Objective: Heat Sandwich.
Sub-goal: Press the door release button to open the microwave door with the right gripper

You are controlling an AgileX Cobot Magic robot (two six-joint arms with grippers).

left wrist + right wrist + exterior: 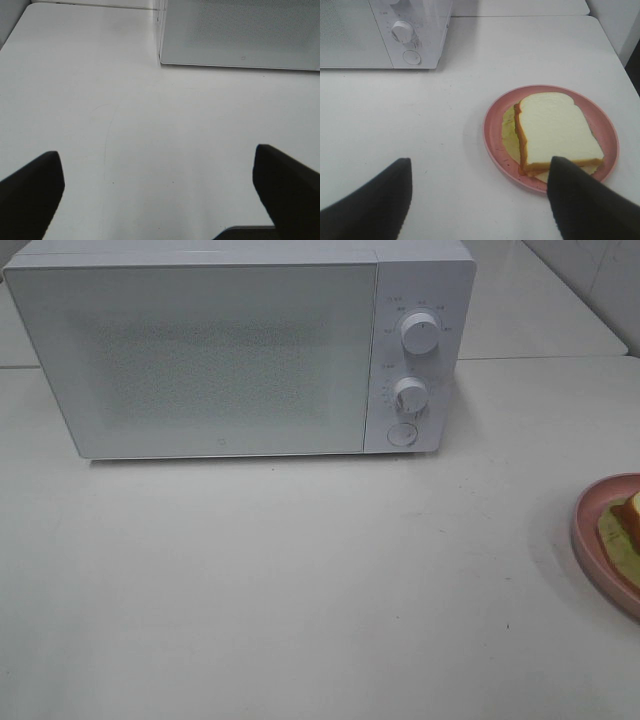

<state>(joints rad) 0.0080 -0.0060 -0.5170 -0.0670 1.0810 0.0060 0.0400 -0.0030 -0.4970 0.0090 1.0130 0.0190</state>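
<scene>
Right pincer (481, 167) gapes near flat sandwich (555, 127), its length running away.

A white microwave (200, 350) fills the upper left of the high view, door shut. Its right-hand panel has an upper knob (420, 333), a lower knob (410, 393) and a round button (402, 434) beneath. A pink plate (583, 540) sits well apart, cut off by the right edge, on the pale counter (300, 590).

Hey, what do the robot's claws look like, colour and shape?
Only the finger ends show. The left claw and right claw each have two matte black, wedge-shaped fingers with blunt tips. No cables or markings are visible.
</scene>
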